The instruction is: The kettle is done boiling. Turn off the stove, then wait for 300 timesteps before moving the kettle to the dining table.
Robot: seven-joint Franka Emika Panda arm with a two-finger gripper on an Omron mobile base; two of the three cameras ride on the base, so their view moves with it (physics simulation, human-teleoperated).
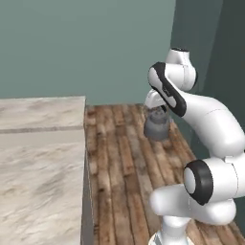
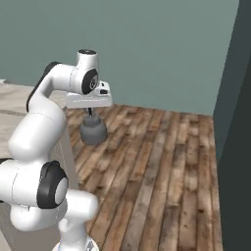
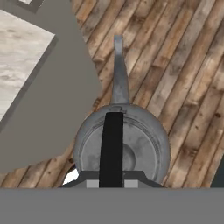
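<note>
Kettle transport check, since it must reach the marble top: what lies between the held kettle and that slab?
Nothing but bare wooden floor lies between the kettle and the marble slab in the left base view.

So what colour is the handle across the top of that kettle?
Black, a plain strip arching over the grey kettle; its handle shows best in the hand view.

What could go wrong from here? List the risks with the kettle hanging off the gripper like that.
1. The kettle hangs by its arched handle from the shut gripper, over the wooden floor. A slip would likely drop it there.
2. The marble counter has its edge close beside the kettle. A swing toward it could knock the body or the spout.
</note>
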